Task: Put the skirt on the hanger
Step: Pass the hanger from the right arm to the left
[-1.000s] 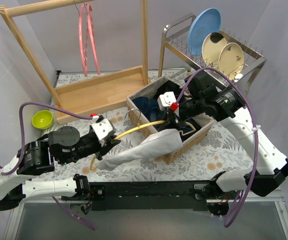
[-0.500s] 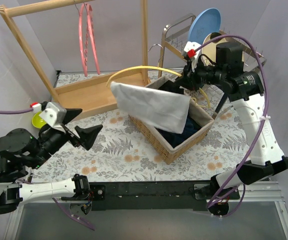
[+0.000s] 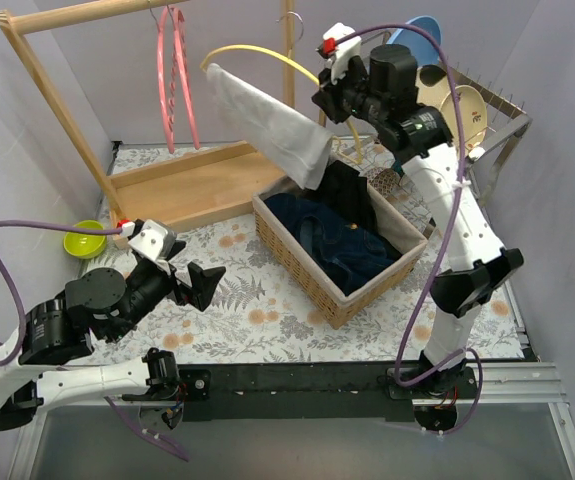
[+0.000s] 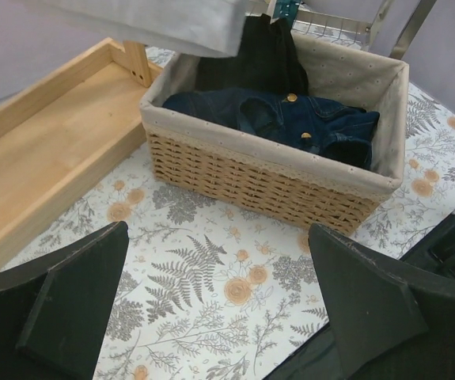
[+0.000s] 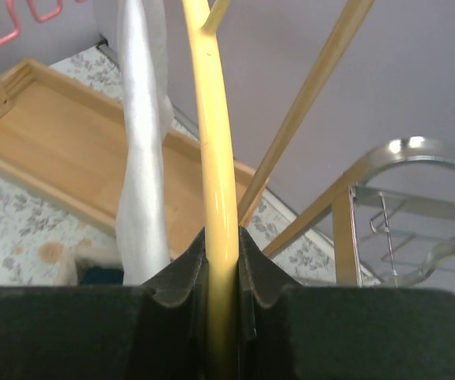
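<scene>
My right claw (image 3: 333,96) is raised high above the basket (image 3: 307,272) and pinches the yellow hanger (image 3: 257,50). In the right wrist view both fingers of this claw (image 5: 221,247) press against the hanger's (image 5: 214,150) rod from either side, with no gap left.

The skirt (image 3: 267,120), a pale grey-white cloth, hangs from the hanger out past the claw's fingertips. It slopes down from the far end of the yellow arc toward the basket below the claw. From the wrist camera it (image 5: 142,150) falls as a narrow fold just left of the rod, close ahead of the fingers. I cannot tell how it is fastened to the hanger.

My left claw (image 3: 182,276) is held well above the flowered table (image 3: 267,315), fingers spread wide and holding nothing. In its own camera, the claw (image 4: 218,234) has the basket (image 4: 267,184) straight ahead, well apart from the fingertips. A dark denim garment (image 4: 290,119) lies inside the basket. The skirt's lower edge (image 4: 148,17) hangs above the basket's far left corner.

The wooden rack (image 3: 197,185) lies ahead and to the left of the left claw. A pink hanger (image 3: 172,80) hangs from its top bar.
</scene>
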